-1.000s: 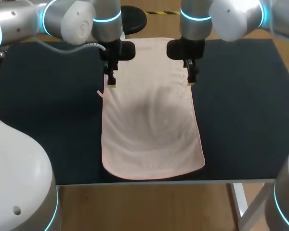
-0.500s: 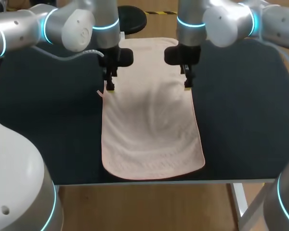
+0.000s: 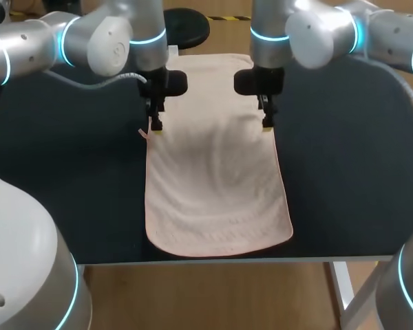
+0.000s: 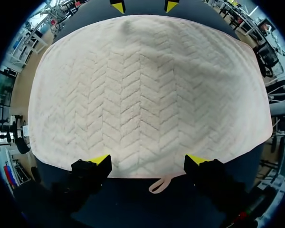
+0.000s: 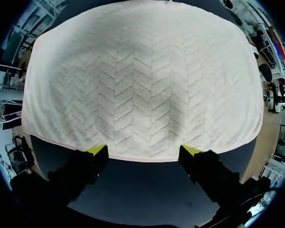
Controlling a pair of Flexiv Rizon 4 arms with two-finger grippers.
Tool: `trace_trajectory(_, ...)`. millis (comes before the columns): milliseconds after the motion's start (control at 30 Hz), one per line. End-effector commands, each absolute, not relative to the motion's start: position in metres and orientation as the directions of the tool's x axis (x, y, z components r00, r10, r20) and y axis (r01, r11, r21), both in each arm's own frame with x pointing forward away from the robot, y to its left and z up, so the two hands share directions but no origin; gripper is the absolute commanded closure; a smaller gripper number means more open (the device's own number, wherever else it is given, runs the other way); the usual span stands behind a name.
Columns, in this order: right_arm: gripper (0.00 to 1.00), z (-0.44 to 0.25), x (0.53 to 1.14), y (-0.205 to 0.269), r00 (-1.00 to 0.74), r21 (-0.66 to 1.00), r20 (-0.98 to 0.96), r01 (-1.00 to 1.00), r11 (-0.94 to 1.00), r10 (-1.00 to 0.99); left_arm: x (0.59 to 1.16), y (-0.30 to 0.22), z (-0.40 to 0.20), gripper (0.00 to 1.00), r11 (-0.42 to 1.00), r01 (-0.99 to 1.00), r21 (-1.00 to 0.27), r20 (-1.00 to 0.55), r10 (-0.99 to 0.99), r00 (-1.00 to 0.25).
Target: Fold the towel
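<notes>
A pale pink towel (image 3: 217,179) lies flat on the black table (image 3: 69,179), its long side running from far to near. My left gripper (image 3: 155,126) hangs open over the towel's left edge, just past a small hanging loop (image 3: 142,132). At the opposite edge my right gripper (image 3: 267,126) is open too. In the left wrist view the towel (image 4: 147,95) spreads ahead of the gripper (image 4: 148,160), with its hem and loop (image 4: 160,184) between the fingers. In the right wrist view the towel's (image 5: 142,80) hem runs between the spread fingers of the gripper (image 5: 143,151).
Bare black tabletop (image 3: 351,158) lies on both sides of the towel. The towel's near end comes close to the table's front edge (image 3: 227,260).
Both grippers have come slightly nearer and lower, onto the towel's side edges. The towel has not moved and both grippers stay open.
</notes>
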State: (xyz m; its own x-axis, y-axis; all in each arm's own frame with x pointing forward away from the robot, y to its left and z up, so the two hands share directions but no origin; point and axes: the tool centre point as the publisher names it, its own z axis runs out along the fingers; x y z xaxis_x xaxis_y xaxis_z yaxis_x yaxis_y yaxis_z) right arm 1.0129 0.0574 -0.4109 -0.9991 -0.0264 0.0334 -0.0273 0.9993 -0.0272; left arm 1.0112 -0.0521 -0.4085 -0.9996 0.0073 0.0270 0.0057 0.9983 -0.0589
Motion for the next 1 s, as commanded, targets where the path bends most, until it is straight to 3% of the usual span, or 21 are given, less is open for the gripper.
trace_trajectory(33,0.00,-0.422,1.017,0.061,-0.999,-0.024,0.039,-0.026,0.999,-0.025,1.015,-0.051,-0.415,0.00,0.999,0.004,-0.052,0.025,0.006,-1.000)
trace_trajectory(967,0.00,-0.438,1.023,0.052,-0.999,-0.040,0.033,-0.017,0.999,-0.015,1.020,-0.053,-0.437,0.00,0.998,0.037,-0.045,-0.031,0.035,-0.999)
trace_trajectory(1000,0.00,-0.438,1.023,0.052,-0.999,-0.041,0.032,-0.017,0.999,-0.016,1.021,-0.052,-0.437,0.04,0.998,0.037,-0.043,-0.033,0.036,-0.999)
